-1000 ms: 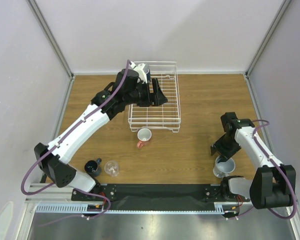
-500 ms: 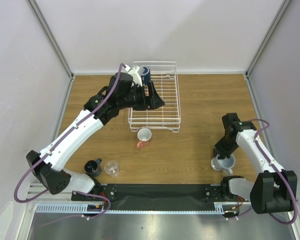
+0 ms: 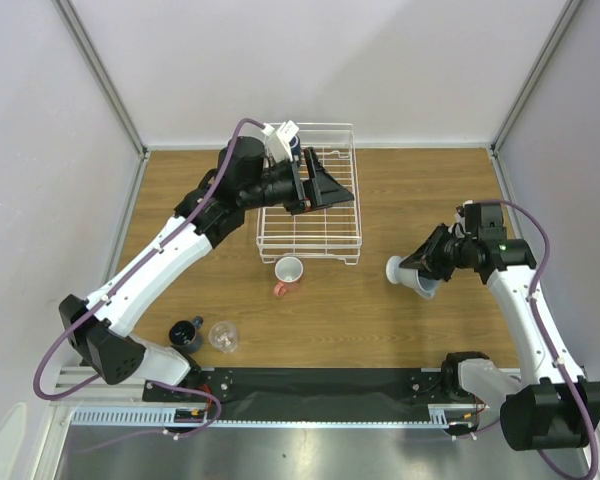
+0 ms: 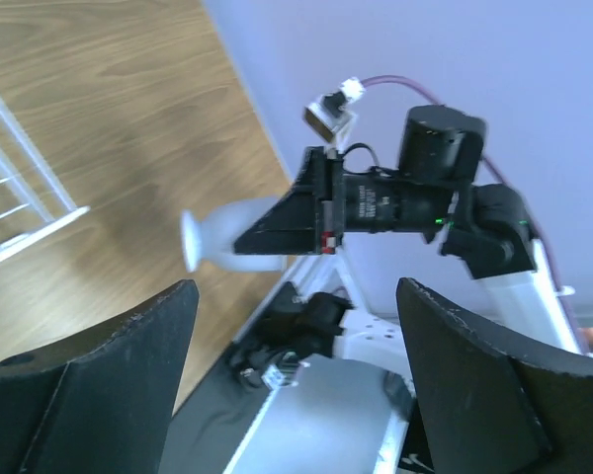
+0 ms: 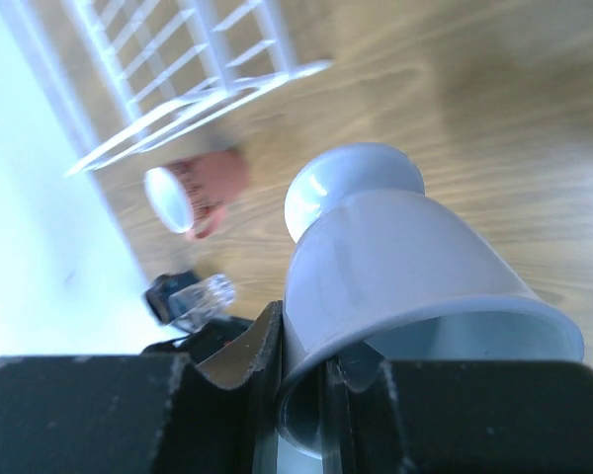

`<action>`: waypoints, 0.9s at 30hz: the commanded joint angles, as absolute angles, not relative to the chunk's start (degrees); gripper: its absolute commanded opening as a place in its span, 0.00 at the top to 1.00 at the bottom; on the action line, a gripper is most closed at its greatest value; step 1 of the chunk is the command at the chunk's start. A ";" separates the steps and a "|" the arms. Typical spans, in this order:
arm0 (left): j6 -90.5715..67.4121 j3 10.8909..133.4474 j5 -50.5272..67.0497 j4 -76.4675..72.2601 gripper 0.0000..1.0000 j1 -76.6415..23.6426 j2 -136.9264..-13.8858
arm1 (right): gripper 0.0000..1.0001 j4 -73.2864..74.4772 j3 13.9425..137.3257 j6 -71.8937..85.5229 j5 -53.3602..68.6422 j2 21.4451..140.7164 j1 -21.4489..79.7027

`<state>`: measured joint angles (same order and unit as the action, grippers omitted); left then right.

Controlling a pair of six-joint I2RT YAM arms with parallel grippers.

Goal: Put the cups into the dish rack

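- Right jaws are closed on the light grey mug (image 3: 408, 276). They pinch the rim wall, one finger inside and one outside (right wrist view).
- The mug is off the bench (image 3: 430, 190) and tipped over, base toward the dish rack (image 3: 356, 215), mouth toward the wrist. It is well right of the rack, not over it yet.
- Judgement: it looks like glazed ceramic, so stiff, slick and likely to chip if dropped on wire. The rim pinch is a narrow contact and the mug can swing in it, so wrist rolls should be slow and the mug seated on the grid before release.
- Left jaws are wide open and empty, above the rack.
- The navy mug (image 3: 293, 147) is in the rack's far left corner, partly hidden.
- The salmon-pink cup (image 3: 289, 270) stands upright just in front of the rack. A rim-wall pinch should work there too.
- The small dark blue cup (image 3: 185, 333) and clear tumbler (image 3: 223, 335) stand near the left arm's base. The glass is likely the slipperiest and most fragile.
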<state>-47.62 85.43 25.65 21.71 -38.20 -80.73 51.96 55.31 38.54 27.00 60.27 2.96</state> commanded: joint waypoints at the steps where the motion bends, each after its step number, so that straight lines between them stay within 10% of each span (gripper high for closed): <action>1: -52.55 85.26 30.93 15.03 0.12 -37.88 -81.03 | 1.00 45.80 58.79 37.79 35.33 57.66 1.85; 27: -42.81 75.59 28.29 -4.73 0.00 -41.22 -68.38 | 1.00 4.84 68.82 87.96 52.12 54.84 1.40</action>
